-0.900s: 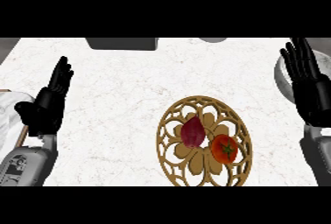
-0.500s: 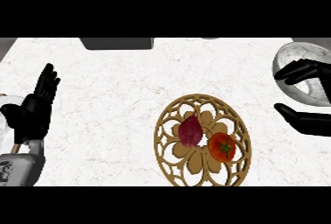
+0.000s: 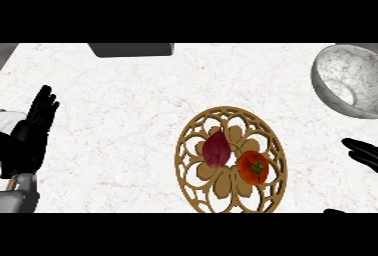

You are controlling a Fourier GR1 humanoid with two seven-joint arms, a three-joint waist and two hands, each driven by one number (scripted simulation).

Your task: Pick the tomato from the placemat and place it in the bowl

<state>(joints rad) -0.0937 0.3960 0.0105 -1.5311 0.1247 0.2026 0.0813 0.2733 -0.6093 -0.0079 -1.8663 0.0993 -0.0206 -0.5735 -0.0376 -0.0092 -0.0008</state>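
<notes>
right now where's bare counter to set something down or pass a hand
Widest bare patch: between the left hand and the placemat. More above the placemat, up to the grey block. Narrower strip between placemat and bowl. Crowded: placemat holds the tomato and a purple vegetable; right hand at the edge.

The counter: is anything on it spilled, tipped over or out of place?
Nothing stands out. The tomato and a dark red vegetable lie side by side on the round wooden placemat, and the bowl sits upright at the far right with nothing visible in it. No spills or damage show on the counter.
</notes>
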